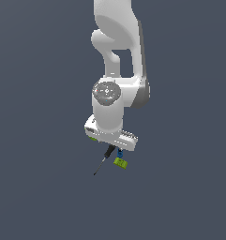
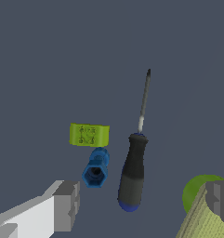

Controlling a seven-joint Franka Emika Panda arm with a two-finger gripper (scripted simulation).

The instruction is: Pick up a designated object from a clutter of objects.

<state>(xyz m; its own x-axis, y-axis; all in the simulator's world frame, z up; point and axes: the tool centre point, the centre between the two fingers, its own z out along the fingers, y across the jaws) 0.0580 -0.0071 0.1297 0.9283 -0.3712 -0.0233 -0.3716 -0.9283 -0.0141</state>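
The screwdriver (image 2: 132,172) lies flat, with a black handle, a blue end cap and a thin dark shaft (image 2: 144,97). In the exterior view the screwdriver (image 1: 102,162) sticks out from under the white hand (image 1: 110,133). My gripper (image 2: 143,202) is open and empty above the handle's blue end, with one finger (image 2: 67,204) on each side of the handle. The blue peg (image 2: 96,168) and lime-green block (image 2: 89,135) lie beside the handle. The green round thing (image 2: 199,188) with its pale yellow-green square (image 2: 197,225) sits by the other finger (image 2: 220,197).
The items rest on a plain dark grey surface (image 2: 48,69). In the exterior view the lime-green block (image 1: 120,162) and blue peg (image 1: 119,153) show below the hand, and the green round thing (image 1: 92,138) is mostly hidden by it.
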